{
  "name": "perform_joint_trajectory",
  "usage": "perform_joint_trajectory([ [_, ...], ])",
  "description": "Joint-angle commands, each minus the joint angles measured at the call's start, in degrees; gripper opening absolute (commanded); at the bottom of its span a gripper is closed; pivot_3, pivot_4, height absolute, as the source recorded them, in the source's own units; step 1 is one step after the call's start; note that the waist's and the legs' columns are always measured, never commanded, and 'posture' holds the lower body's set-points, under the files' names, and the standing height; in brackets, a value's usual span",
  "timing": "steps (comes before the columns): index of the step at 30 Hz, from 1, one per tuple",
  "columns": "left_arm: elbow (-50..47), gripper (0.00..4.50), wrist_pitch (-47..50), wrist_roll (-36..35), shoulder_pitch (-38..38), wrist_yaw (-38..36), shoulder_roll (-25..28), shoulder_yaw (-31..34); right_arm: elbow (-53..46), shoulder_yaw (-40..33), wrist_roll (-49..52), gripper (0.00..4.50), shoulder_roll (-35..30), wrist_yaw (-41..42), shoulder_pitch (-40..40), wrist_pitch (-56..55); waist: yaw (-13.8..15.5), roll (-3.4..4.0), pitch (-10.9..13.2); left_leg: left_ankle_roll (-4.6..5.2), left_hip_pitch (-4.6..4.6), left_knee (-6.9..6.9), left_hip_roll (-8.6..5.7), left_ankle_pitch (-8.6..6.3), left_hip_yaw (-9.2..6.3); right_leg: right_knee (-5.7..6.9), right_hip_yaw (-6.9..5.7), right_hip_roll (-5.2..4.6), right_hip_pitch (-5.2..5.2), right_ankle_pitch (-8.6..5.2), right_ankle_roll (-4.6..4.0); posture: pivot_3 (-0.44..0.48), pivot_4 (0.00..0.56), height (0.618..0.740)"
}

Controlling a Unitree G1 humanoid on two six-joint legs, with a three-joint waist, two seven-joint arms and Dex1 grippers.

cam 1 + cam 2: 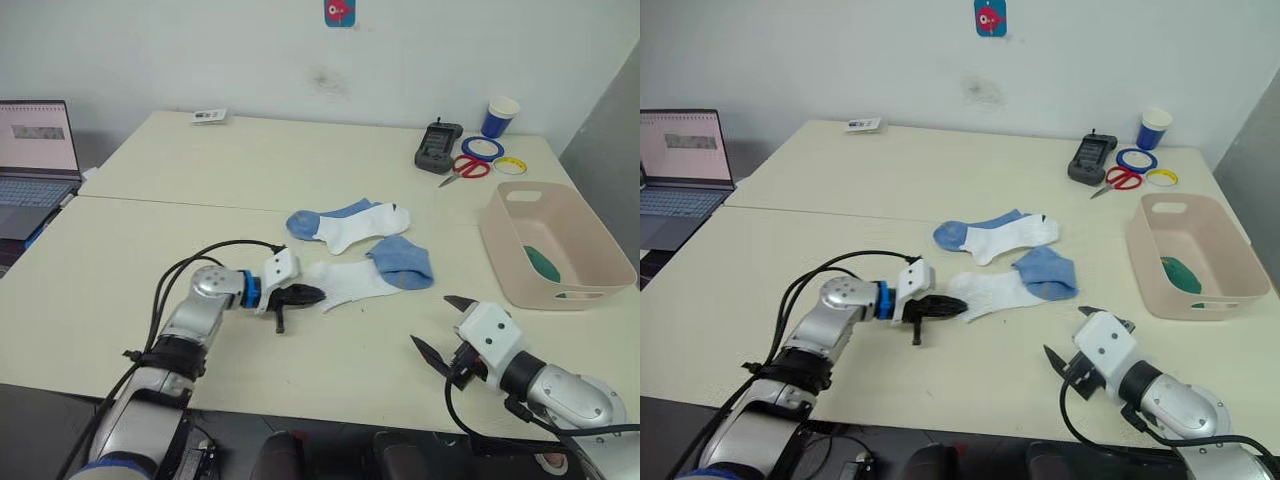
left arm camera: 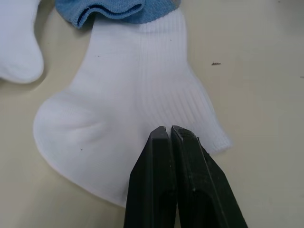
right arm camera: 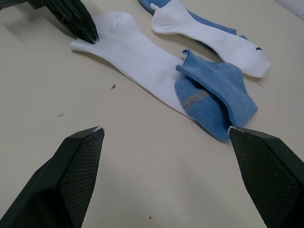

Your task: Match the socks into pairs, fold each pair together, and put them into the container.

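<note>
Two white socks and two light-blue ones lie mid-table. The nearer white sock (image 1: 352,280) has a folded blue one over one end; the farther white sock (image 1: 352,222) lies just behind it. My left gripper (image 1: 312,295) is shut, its fingertips (image 2: 170,135) resting over the nearer white sock's other end, with no fabric seen between them. My right gripper (image 1: 433,321) stands open near the table's front edge, short of the socks, with nothing between its fingers (image 3: 71,161). The pale pink container (image 1: 503,245) sits at the right with a dark green sock (image 1: 543,263) inside.
Back right of the table holds a blue-and-white cup (image 1: 500,116), tape rolls (image 1: 483,148), red scissors (image 1: 466,168) and a black device (image 1: 437,147). A laptop (image 1: 35,165) stands at the far left, a small card (image 1: 209,116) at the back edge.
</note>
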Motion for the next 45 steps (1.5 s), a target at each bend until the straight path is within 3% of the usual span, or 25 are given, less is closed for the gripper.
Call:
perform_joint_trajectory([
  [1,-3.6,0.07,0.5,-2.4,1.3,-2.6,2.9,2.3,1.2,0.6,-0.5,4.50,0.5,-0.3,-2.7,-1.1,0.0,0.00,0.0,0.00,0.00,0.00,-0.01,0.00,0.03,0.00,0.03,0.00,0.00,0.00,0.00,0.000,0.150,0.725],
  [8,-5.9,0.07,0.3,-3.4,6.1,-6.0,8.5,3.5,7.3,5.9,-3.3,4.50,2.8,-1.7,-10.4,-1.7,0.0,0.00,0.0,0.00,0.01,-0.02,0.05,0.00,-0.02,0.03,-0.02,-0.04,-0.02,0.00,-0.03,0.000,0.150,0.725],
  [15,-1.2,0.07,-3.6,-2.6,5.0,-1.9,8.7,5.6,6.7,8.1,-2.8,4.50,3.4,-1.1,-12.6,-0.5,0.0,0.00,0.0,0.01,0.00,-0.01,0.05,-0.01,0.00,0.02,0.00,-0.07,-0.02,0.01,-0.04,0.000,0.150,0.725],
  [19,-6.5,0.07,6.5,-7.5,6.9,-3.0,9.1,7.1,6.2,8.1,-2.3,4.50,3.5,-0.9,-13.1,0.1,-0.1,0.00,0.0,0.01,0.00,-0.01,0.07,-0.01,-0.01,0.04,-0.01,-0.07,-0.02,0.02,-0.06,0.000,0.150,0.725],
  [23,-11.9,1.00,12.2,-9.9,9.9,-0.3,10.8,10.4,5.6,8.1,-1.8,4.50,3.6,-0.8,-13.9,0.7,-0.2,0.00,0.0,0.01,0.01,-0.01,0.10,-0.01,-0.02,0.05,0.00,-0.07,-0.03,0.01,-0.05,0.000,0.150,0.725],
  [29,-20.2,2.94,23.8,-15.5,17.1,2.7,13.8,16.4,5.1,8.0,-1.3,4.50,3.6,-0.5,-14.2,1.1,-0.2,0.00,0.0,0.01,0.01,-0.02,0.19,-0.01,-0.01,0.06,0.02,-0.12,-0.05,0.01,-0.04,0.000,0.150,0.725],
  [33,-24.5,4.30,36.7,-19.9,20.8,7.7,14.0,19.7,5.1,8.3,0.0,4.50,3.7,1.3,-15.3,0.6,-0.1,0.00,0.0,0.01,0.01,-0.02,0.19,-0.01,0.00,0.05,0.01,-0.19,-0.05,0.00,-0.04,0.000,0.150,0.725],
  [37,-28.3,4.46,50.0,-25.4,20.5,14.1,11.9,21.1,4.9,8.8,0.6,4.50,3.5,2.5,-16.2,0.6,-0.1,-0.03,0.0,0.01,0.01,-0.02,0.18,-0.01,-0.05,0.06,-0.03,-0.20,-0.03,-0.01,-0.02,0.000,0.150,0.725],
  [45,-32.2,4.46,65.4,-31.2,16.4,26.0,3.6,21.6,3.0,9.1,2.6,4.50,3.2,4.3,-18.4,2.5,0.1,-0.04,0.0,0.01,0.01,-0.01,0.08,-0.01,-0.06,0.05,-0.03,-0.26,0.00,0.00,-0.04,0.000,0.150,0.725],
])
